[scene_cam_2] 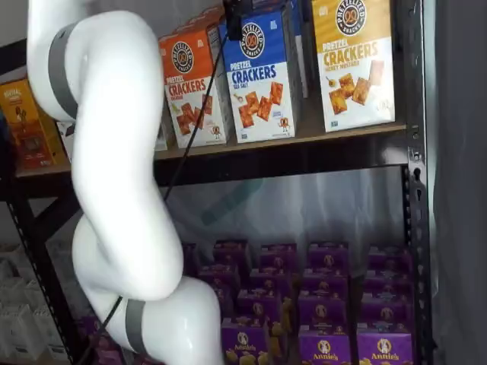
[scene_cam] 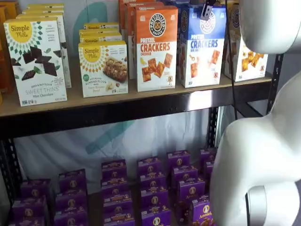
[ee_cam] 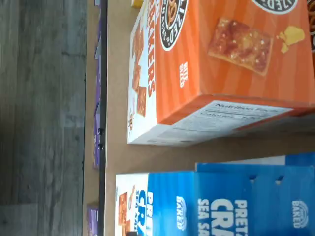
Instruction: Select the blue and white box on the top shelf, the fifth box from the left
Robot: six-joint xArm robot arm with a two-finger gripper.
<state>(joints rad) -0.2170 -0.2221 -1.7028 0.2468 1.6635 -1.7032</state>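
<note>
The blue and white box [scene_cam: 202,47] stands upright on the top shelf [scene_cam: 117,99], between an orange-and-white cheddar box [scene_cam: 156,47] and a yellow-and-white box [scene_cam: 244,59]. It shows in both shelf views [scene_cam_2: 262,76] and in the wrist view [ee_cam: 221,204], where its blue top face is close to the camera. My gripper [scene_cam: 207,10] shows only as a dark piece with a cable at the top front edge of the blue box, in both shelf views [scene_cam_2: 233,9]. No gap between fingers can be made out. I cannot tell whether it touches the box.
More boxes stand behind the front row. Simple Mills boxes [scene_cam: 35,61] stand further left on the shelf. Small purple boxes [scene_cam: 150,188] fill the level below. The white arm [scene_cam_2: 114,167] hangs in front of the shelves. A black upright [scene_cam_2: 415,190] stands at the right.
</note>
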